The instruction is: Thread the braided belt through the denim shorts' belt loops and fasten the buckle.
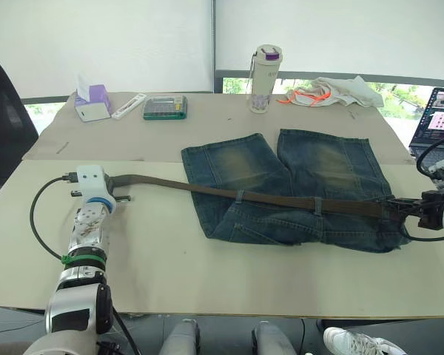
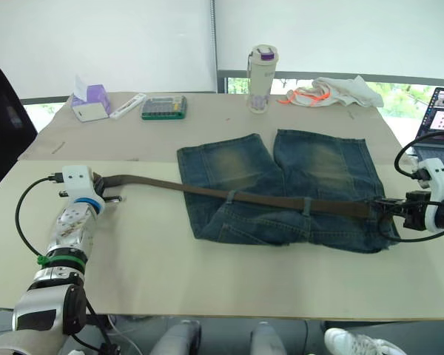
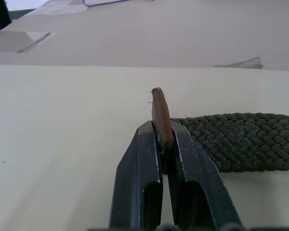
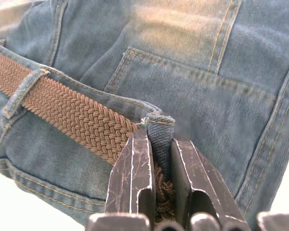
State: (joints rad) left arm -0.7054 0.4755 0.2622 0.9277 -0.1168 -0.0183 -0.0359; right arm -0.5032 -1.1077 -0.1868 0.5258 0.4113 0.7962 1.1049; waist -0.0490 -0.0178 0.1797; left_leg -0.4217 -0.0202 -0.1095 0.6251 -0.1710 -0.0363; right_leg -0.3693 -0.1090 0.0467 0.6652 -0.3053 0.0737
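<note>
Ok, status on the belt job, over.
Left tool shut on belt tip. Right tool shut on a belt loop at the shorts' waistband. Belt passes under two loops. Nothing in the way.

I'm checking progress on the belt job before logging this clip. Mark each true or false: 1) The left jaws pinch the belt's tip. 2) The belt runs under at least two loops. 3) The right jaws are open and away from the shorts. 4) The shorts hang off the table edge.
1) True: the left gripper clamps the belt at its end.
2) True: two belt loops cross it.
3) False: the right gripper is shut on a loop of the shorts.
4) False: they lie flat on the table.
</note>
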